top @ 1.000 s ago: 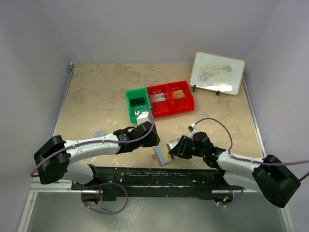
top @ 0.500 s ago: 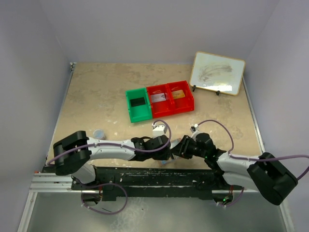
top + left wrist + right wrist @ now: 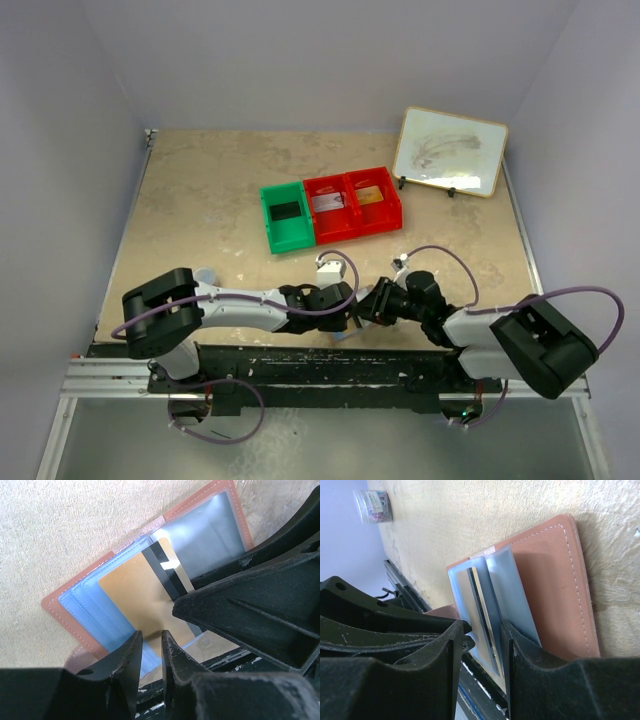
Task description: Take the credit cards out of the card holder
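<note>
The card holder [image 3: 56,606] is a tan-pink bifold with a blue inside, standing open near the table's front edge. A gold credit card [image 3: 132,587] with a black stripe sticks partly out of its pocket. My left gripper [image 3: 151,636] has its jaws narrowed to a slim gap, with the gold card's lower corner at the fingertips. My right gripper [image 3: 482,627] is shut on the blue-grey inner leaf of the card holder [image 3: 550,580] and holds it up. In the top view the left gripper [image 3: 338,312] and right gripper [image 3: 372,305] meet tip to tip and hide the holder.
A green bin [image 3: 272,228] holds a black card. Two red bins [image 3: 352,226] hold a grey card and a gold one. A framed whiteboard [image 3: 450,150] leans at the back right. A small jar [image 3: 205,273] stands by the left arm. The black front rail [image 3: 300,360] lies just below the grippers.
My left arm has swung from the green bin down to the card holder, its jaws narrowing. The right gripper has shifted a little right with the holder.
</note>
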`<state>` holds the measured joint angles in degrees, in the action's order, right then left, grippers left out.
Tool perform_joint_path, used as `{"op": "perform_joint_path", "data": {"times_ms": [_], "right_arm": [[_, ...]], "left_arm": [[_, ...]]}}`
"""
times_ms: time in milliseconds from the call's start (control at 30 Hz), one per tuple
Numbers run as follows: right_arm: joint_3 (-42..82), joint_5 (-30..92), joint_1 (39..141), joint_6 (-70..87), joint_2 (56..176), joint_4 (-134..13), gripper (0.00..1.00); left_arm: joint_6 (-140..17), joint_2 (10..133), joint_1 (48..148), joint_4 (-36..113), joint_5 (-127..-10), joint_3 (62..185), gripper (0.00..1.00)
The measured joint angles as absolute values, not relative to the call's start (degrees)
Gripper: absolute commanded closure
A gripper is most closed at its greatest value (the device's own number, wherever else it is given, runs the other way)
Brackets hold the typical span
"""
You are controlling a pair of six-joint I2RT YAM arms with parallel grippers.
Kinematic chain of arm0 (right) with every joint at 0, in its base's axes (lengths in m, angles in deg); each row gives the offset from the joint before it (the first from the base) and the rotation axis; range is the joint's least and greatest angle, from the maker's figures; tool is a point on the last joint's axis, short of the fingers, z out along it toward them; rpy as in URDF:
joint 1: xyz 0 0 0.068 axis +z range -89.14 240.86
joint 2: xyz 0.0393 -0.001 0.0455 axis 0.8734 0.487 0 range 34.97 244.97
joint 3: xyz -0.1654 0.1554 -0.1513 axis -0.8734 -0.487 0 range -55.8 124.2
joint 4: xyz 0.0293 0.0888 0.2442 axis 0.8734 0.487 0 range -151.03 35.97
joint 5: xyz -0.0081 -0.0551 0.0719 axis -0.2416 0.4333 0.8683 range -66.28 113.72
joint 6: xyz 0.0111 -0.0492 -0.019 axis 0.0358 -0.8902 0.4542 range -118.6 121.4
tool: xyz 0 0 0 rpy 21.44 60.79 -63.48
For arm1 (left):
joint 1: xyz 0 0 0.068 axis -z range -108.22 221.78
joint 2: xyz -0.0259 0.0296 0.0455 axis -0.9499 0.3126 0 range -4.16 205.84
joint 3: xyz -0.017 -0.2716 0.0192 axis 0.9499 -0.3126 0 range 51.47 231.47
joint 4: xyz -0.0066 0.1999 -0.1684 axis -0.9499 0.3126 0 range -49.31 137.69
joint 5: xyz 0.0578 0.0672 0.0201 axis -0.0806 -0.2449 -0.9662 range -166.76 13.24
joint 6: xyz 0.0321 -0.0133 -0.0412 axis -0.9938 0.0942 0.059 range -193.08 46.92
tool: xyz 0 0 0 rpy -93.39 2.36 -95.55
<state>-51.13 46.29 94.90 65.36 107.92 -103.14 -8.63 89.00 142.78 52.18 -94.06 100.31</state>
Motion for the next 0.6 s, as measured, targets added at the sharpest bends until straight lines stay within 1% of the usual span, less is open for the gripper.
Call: {"op": "perform_joint_path", "data": {"times_ms": [200,233,300,400,467,500,567,600], "right_arm": [[-51.05,47.12,94.46,65.17,108.95,-104.25,0.63],[-51.05,47.18,94.33,65.06,108.95,-104.25,0.64],[-51.05,47.29,94.13,64.79,108.93,-104.19,0.69],[-51.05,47.29,93.72,64.40,108.82,-103.42,0.70],[-51.05,47.45,93.46,64.18,108.82,-103.29,0.73],[-51.05,47.49,93.37,63.99,108.82,-103.27,0.73],[-51.05,47.56,93.15,63.72,108.82,-103.03,0.66],[-51.05,47.75,93.04,63.72,108.82,-103.01,0.66]], "left_arm": [[-8.57,89.00,142.78,52.57,-94.52,100.31,0.83],[-8.55,89.00,142.78,52.59,-94.59,100.29,0.84],[-8.55,89.00,142.78,52.59,-94.76,100.25,0.84],[-8.57,89.00,142.78,52.70,-94.96,100.20,0.85],[-8.57,89.00,142.78,52.81,-95.05,100.20,0.86],[-8.59,89.00,142.78,52.83,-95.02,100.20,0.86],[-8.59,89.00,142.78,52.97,-95.07,100.22,0.86],[-8.61,89.00,142.78,53.03,-95.11,100.22,0.86]]}}
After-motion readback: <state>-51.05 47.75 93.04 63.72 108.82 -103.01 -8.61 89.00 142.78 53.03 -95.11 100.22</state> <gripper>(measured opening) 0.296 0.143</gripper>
